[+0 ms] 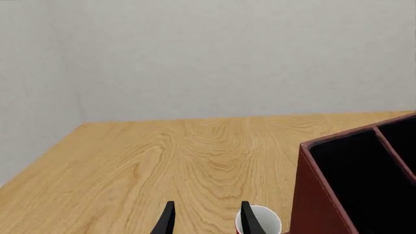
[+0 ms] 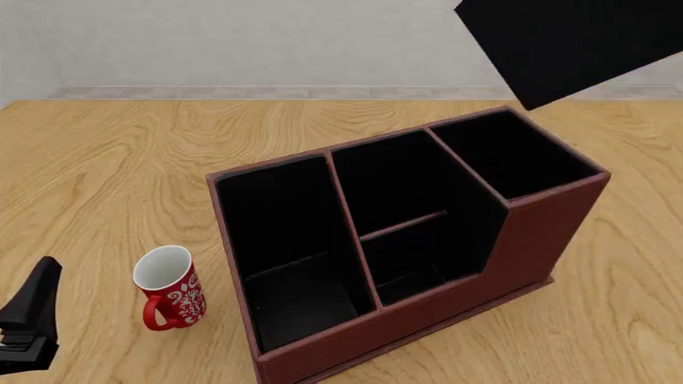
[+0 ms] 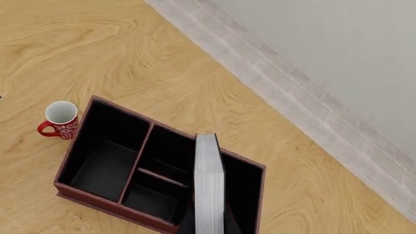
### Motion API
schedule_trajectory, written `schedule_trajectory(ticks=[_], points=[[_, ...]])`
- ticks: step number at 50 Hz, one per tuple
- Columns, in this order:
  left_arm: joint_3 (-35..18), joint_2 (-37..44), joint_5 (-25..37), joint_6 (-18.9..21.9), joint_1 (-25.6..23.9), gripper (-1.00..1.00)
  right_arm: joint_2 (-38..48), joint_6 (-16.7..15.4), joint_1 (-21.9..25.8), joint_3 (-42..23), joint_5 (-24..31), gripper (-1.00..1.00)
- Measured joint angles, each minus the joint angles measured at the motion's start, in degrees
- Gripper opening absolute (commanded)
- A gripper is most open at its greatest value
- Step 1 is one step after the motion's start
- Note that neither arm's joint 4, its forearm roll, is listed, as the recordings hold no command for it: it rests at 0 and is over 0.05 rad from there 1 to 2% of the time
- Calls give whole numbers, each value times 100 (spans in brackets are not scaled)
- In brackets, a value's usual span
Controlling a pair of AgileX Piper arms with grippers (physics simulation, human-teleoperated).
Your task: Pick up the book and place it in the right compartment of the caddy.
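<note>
No readable writing anywhere; the only marking we spot is the white floral pattern on the red mug (image 2: 169, 290), and the book (image 2: 571, 44) shows a plain black cover with no title.

Up in the front view, that book hangs high in the air, tilted, above and just behind the right end of the caddy (image 2: 427, 320), clear of its walls. From the right wrist view we look straight along the book's white page edges (image 3: 209, 185), which line up over the boundary between the middle section and the right compartment (image 2: 514, 156). The right gripper's dark fingertips show at the bottom of that view, on either side of the book and closed on it, and the book is plainly off the table.

Down low on the left, we see the left gripper (image 1: 208, 219) with its two dark fingers (image 1: 167, 220) spread apart and nothing between them, hovering just above the table (image 2: 107, 168). The mug stands upright right beside it, between the gripper and the caddy's wide low-fronted end, near but not touching the reddish-brown wall.

The caddy sits at an angle on the wood, all three black-lined sections bare, the crossbar (image 2: 404, 226) splitting the middle one. Behind it, a pale tiled strip (image 3: 305, 92) runs along the foot of the wall.
</note>
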Motion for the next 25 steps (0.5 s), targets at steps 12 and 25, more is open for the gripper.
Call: schedule_trajectory(ticks=[12,25], points=[[-4,0,17,24,-25,100,52,254,-393,120,0,-100],[43,0,17,24,-54,100,133,423,-819,355,0,-100]])
